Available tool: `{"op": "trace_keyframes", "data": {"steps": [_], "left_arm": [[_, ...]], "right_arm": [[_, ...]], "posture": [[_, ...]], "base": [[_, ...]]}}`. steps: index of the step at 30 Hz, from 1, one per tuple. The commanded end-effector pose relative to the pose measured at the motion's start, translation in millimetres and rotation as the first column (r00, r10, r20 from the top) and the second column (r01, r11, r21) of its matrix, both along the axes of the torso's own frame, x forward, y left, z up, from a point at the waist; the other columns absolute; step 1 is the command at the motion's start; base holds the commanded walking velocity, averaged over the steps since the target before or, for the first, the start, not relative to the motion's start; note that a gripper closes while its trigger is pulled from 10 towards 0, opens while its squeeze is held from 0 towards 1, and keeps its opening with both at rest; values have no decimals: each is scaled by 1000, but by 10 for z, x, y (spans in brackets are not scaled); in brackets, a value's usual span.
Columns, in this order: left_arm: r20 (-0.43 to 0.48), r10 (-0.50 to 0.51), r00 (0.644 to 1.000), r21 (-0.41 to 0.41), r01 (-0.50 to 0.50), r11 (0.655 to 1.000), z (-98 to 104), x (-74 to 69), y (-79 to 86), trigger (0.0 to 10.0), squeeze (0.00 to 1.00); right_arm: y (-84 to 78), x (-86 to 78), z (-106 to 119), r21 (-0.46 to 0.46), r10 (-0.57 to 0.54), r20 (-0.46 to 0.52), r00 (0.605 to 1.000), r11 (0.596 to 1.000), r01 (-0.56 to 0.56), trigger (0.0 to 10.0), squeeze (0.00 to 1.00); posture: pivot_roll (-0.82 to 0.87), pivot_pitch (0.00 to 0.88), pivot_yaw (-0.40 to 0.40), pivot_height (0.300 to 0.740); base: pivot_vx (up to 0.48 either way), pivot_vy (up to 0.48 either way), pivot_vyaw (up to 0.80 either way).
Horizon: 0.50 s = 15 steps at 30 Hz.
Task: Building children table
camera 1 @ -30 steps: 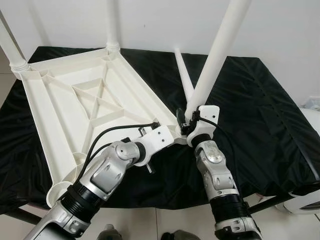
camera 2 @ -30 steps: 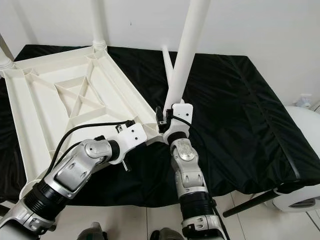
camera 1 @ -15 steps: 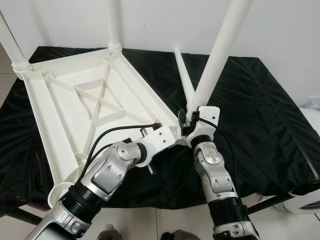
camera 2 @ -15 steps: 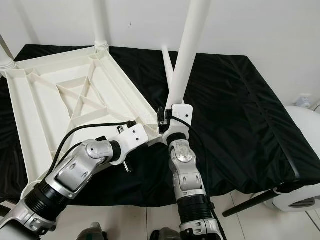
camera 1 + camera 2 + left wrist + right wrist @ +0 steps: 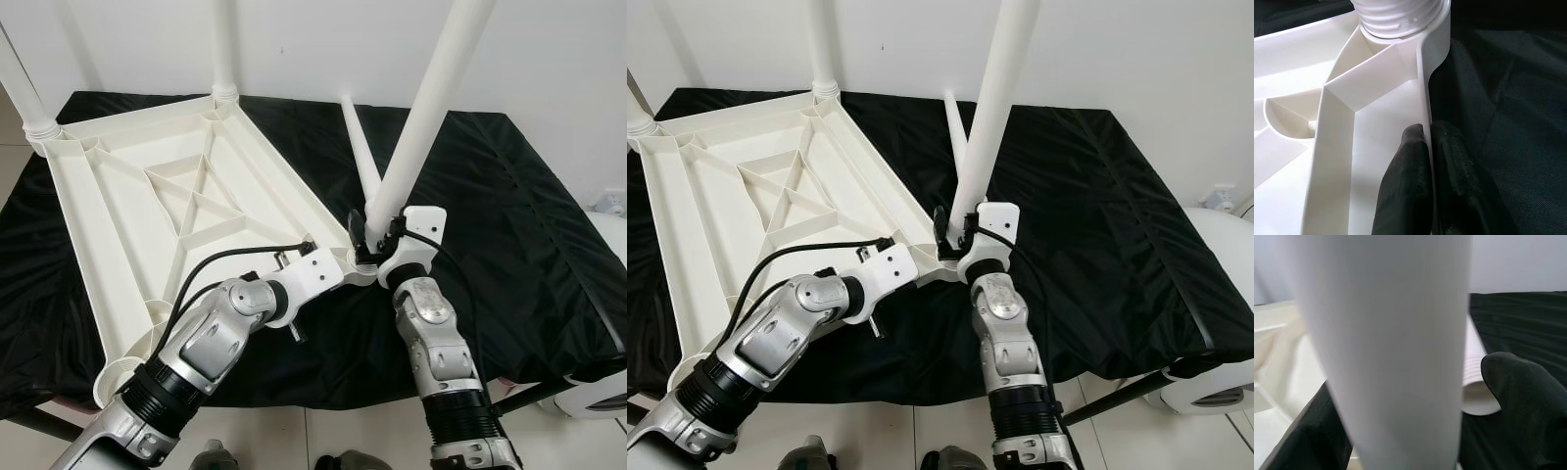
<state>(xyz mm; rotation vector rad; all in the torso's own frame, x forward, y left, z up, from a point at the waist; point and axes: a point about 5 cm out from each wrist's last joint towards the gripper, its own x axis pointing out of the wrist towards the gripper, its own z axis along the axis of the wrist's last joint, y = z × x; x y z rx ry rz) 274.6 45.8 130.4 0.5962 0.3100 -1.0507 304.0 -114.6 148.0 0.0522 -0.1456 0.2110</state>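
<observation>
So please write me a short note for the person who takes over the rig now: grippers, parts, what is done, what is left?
Left gripper: shut on the rim of the upside-down tabletop, near the corner being worked.
Right gripper: open around the third leg, which stands tilted in that near corner socket.
Done: two legs stand upright in the far corners.
Left: seat the third leg straight; then fit the loose leg lying on the black cloth, probably into the empty near-left corner socket.

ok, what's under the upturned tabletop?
The white tabletop lies on a black cloth that spreads out past its edges. Whatever the cloth covers is hidden, apart from a dark leg at each near corner.
</observation>
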Motion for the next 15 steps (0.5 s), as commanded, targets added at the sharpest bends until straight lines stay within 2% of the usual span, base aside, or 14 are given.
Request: {"op": "trace_keyframes", "data": {"steps": [1,2,5,7,10,15], "left_arm": [[29,-32,999,-7,32,999,43,-40,-73,10000,0],[28,-31,999,-6,32,999,46,-38,-68,10000,0],[28,-31,999,-6,31,999,49,-36,-66,10000,0],[27,-30,999,-6,31,1000,51,-32,-62,10000,0],[27,-30,999,-6,30,1000,52,-31,-60,10000,0],[30,-30,999,-5,30,1000,68,-16,-52,10000,0]], "right_arm": [[-35,-27,-61,-11,75,-4,997,997,-75,10000,0],[-75,-39,-104,-34,160,-9,987,986,-160,10000,0],[-89,-44,-118,-33,201,-14,979,979,-202,10000,0],[-107,-52,-116,-55,299,-4,954,953,-299,10000,0],[-123,-57,-113,-69,348,2,938,935,-347,10000,0],[-185,47,-90,-107,432,0,902,897,-430,10000,0]], "posture": [[29,0,-87,740],[29,0,-82,740],[29,0,-82,740],[27,0,-74,740],[27,0,-74,740],[30,0,-65,740]], "base": [[0,0,0],[0,0,0],[0,0,0],[0,0,0],[0,0,0],[0,0,0]]}}
